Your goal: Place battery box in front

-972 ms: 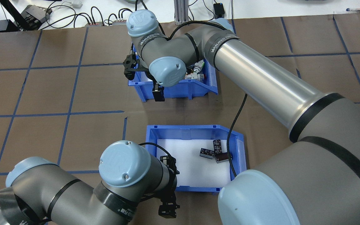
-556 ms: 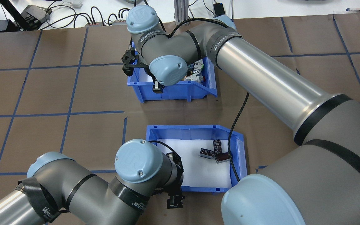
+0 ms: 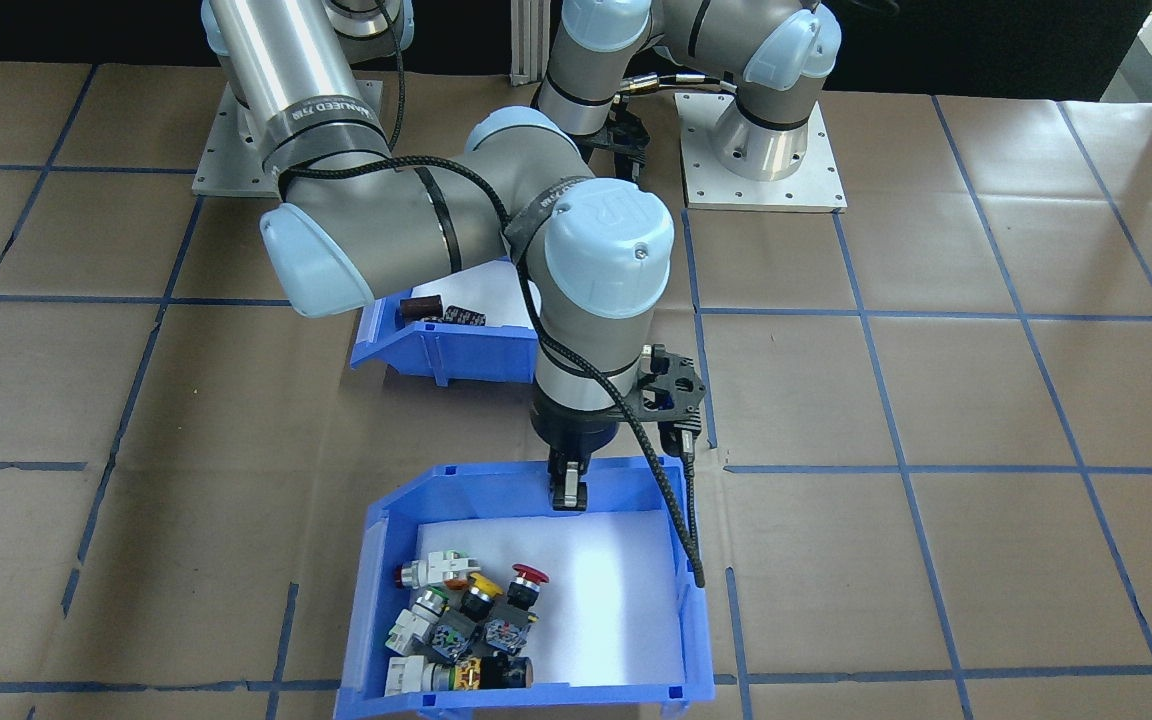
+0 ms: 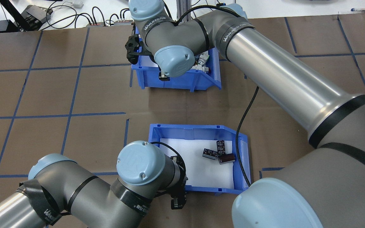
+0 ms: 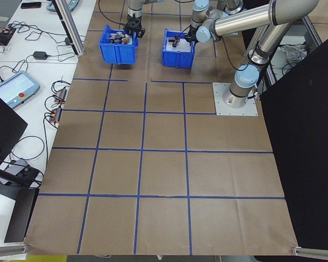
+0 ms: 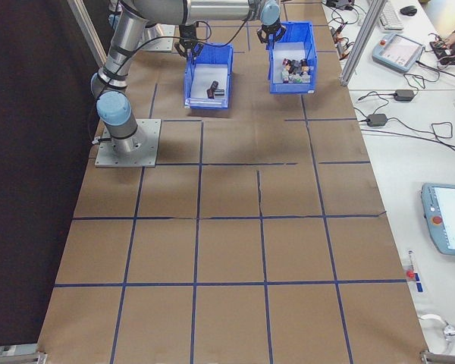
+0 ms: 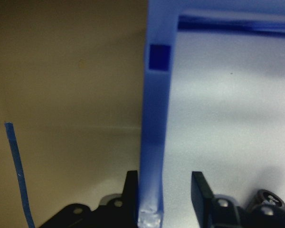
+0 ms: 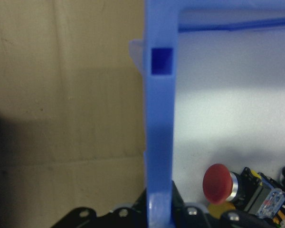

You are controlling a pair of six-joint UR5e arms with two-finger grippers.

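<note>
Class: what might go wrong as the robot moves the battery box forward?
The left gripper straddles one thin wall of the battery box, jaws not closed; lifted by that edge, the box may tilt and the batteries roll. The right arm's black cable hangs across the box and may snag.

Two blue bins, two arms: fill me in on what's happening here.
The right gripper is clamped on the robot-side wall of the switch bin, which holds colourful push-button switches and is the farther bin from the robot. The left gripper straddles the near wall of the battery box, one finger on each side, not yet closed. The box, with its few batteries, sits on the table closer to the robot.
</note>
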